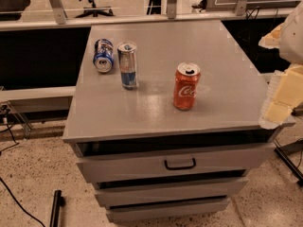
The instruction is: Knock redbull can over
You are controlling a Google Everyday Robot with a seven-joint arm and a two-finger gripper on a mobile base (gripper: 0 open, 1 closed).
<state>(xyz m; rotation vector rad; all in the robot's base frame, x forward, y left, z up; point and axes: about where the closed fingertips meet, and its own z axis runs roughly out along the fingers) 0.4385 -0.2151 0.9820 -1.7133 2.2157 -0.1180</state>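
The redbull can (128, 65), tall, slim, silver and blue, stands upright on the left part of the grey cabinet top (227, 79). My gripper (283, 94), pale yellow and white, is at the right edge of the view, beside the cabinet's right edge. It is far to the right of the redbull can and touches no can.
A shorter blue can (103, 55) lies on its side just left of the redbull can. A red Coca-Cola can (186, 86) stands upright between the redbull can and the gripper. The cabinet has drawers below (180, 163). Cables and a black bar (56, 207) lie on the floor at left.
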